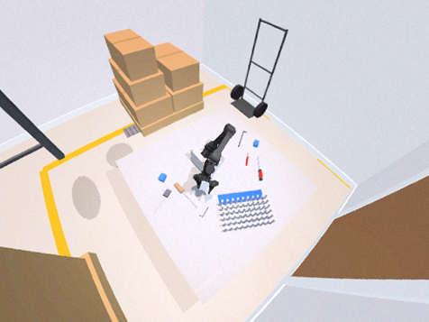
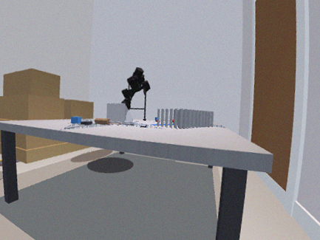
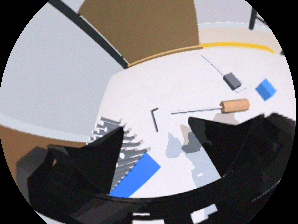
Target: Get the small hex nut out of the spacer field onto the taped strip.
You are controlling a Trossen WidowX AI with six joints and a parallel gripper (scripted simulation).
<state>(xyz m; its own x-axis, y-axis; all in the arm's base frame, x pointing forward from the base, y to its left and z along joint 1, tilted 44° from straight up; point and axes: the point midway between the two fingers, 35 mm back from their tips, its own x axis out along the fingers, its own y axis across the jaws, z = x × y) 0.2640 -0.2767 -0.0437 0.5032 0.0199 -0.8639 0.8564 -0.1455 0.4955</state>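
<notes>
Listing the desk, sides as in the top view: spacer field, one, of upright grey metal posts in rows, standing toward the lower-right edge; blue taped strip, one, flat along the field's inward side. Hex nut, one, cannot be made out in any view, neither among the posts nor on the strip. L-shaped hex key, between the field and the lower-left edge. Wooden-handled tool, slim shaft pointing toward the bottom corner. Grey-handled tool, nearer the lower-left edge. Blue block, toward the left corner. Second blue block, close to the upper-right edge. Hooked rod, toward the top corner. Short red-handled tool and long red-handled tool, both toward the upper-right edge. Black six-joint arm, one, beside a pale upright panel. Gripper, one, jaws spread almost to their full width, nothing gripped, above the desk on the inward side of the strip.
</notes>
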